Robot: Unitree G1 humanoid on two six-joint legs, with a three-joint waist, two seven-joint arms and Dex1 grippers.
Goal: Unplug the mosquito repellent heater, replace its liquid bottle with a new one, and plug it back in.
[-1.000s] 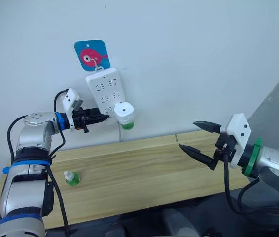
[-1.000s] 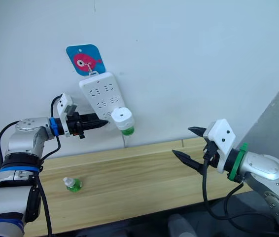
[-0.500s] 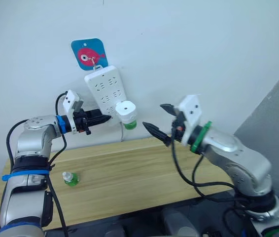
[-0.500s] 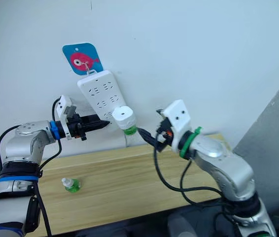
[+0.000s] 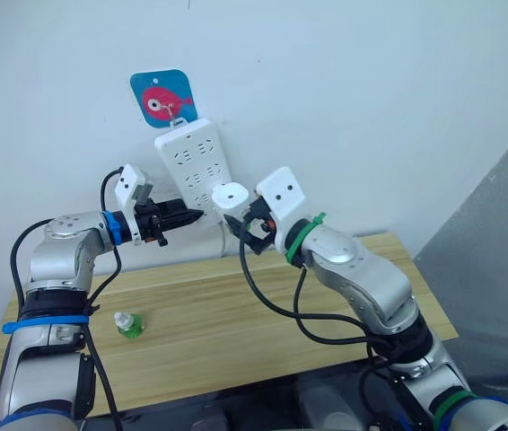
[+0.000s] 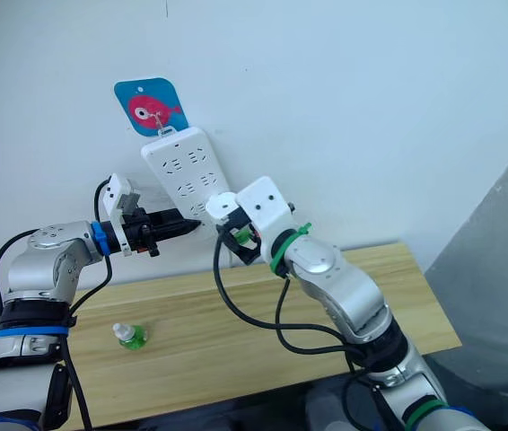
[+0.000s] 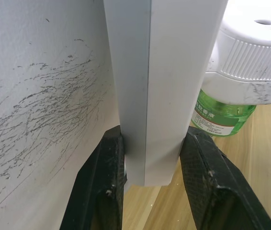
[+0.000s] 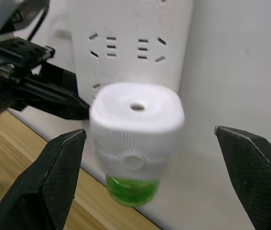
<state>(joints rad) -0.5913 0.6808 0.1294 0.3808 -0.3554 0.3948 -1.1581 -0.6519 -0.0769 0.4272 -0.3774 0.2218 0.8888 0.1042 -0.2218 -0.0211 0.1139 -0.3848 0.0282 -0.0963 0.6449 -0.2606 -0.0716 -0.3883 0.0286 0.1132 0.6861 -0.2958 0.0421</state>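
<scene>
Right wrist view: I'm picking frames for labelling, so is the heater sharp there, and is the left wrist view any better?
Right wrist view: the mosquito repellent heater is motion-smeared at its edges. Left wrist view: crisp on the power strip and wall scuffs.

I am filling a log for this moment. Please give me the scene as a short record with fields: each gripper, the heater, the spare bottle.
left gripper: jaws shut on the lower end of the power strip
right gripper: jaws open, one on each side of the heater, not touching
heater: plugged into the power strip, green bottle underneath
new bottle: on the wooden table, apart from both grippers
</scene>
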